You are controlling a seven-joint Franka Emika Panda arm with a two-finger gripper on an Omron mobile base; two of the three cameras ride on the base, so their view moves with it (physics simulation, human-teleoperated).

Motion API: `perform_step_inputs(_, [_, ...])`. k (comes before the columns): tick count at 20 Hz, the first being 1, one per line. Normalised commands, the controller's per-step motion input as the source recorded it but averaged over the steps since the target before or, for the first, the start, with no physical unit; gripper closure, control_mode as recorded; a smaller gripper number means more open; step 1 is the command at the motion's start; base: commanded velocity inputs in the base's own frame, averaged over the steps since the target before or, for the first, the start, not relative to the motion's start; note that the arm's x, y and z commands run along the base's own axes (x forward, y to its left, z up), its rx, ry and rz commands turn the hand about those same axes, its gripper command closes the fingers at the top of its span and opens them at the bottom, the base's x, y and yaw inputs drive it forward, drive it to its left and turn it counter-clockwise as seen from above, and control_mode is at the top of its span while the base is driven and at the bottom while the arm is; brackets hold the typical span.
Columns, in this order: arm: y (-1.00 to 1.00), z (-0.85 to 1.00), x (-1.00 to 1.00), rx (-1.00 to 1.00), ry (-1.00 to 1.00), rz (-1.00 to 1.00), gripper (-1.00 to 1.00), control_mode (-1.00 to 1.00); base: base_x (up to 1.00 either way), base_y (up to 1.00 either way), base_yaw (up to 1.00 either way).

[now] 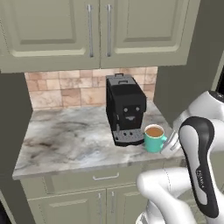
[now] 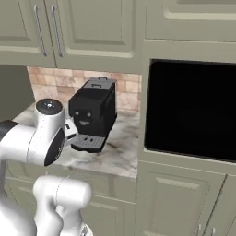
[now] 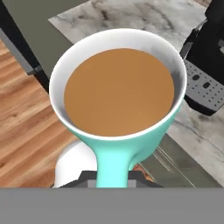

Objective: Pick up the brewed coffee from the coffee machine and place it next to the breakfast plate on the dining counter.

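The brewed coffee [image 1: 154, 138] is a teal mug with light brown coffee, hanging just right of the coffee machine's [image 1: 124, 109] grey drip tray [image 1: 129, 137] and a little above the counter. My gripper [image 1: 170, 144] is shut on the mug's handle from the right. In the hand view the mug [image 3: 118, 87] looms close, its handle running down between the fingertips of the gripper [image 3: 113, 175]. The black machine [image 3: 210, 57] stands at the right edge there, and in the right base view the machine [image 2: 92, 113] is partly behind my arm. The breakfast plate and dining counter are out of view.
The machine stands on a marble cabinet counter [image 1: 65, 140] backed by brick tile, under olive upper cabinets [image 1: 87, 30]. A tall cabinet panel [image 1: 183, 65] bounds the counter on the right, with a black built-in oven [image 2: 191, 108] beyond it. Wooden floor [image 3: 22, 122] lies below the counter edge.
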Motion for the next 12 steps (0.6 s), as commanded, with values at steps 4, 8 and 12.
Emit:
perform_step_inputs(4, [0.0,0.0,0.0,0.0,0.0,0.0,1.0,1.0,-0.27,0.55,0.49])
perform_step_inputs(8, [0.0,0.0,0.0,0.0,0.0,0.0,1.0,1.0,-0.21,0.31,0.9])
perform_step_inputs(12, [0.0,0.0,0.0,0.0,0.0,0.0,1.0,1.0,-0.09,0.01,1.0])
